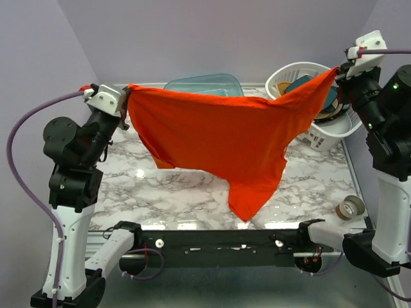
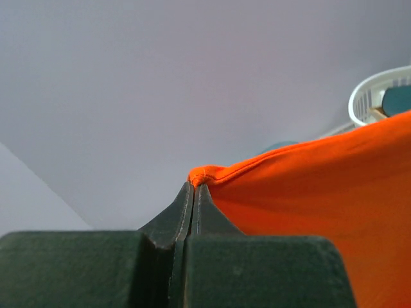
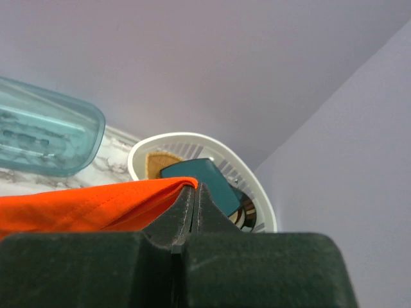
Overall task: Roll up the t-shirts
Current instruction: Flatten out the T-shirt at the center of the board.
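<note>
Fingers of the left gripper (image 1: 126, 95) and right gripper (image 1: 339, 69) pinch t-shirt (image 1: 225, 138) edges — cloth stretched between them.

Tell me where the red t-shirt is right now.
In the top view the t-shirt hangs over the marble table, stretched between the left gripper and the right gripper.

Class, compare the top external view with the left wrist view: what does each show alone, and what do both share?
Only top external: the right tool pinching the t-shirt's other corner, the marble table, the tape roll, and the shirt's low-hanging point. Only left wrist: a close look at the stitched hem clamped between the left tool's shut fingers. Both: the orange t-shirt, the left tool's grip on it, and the white basket.
</note>
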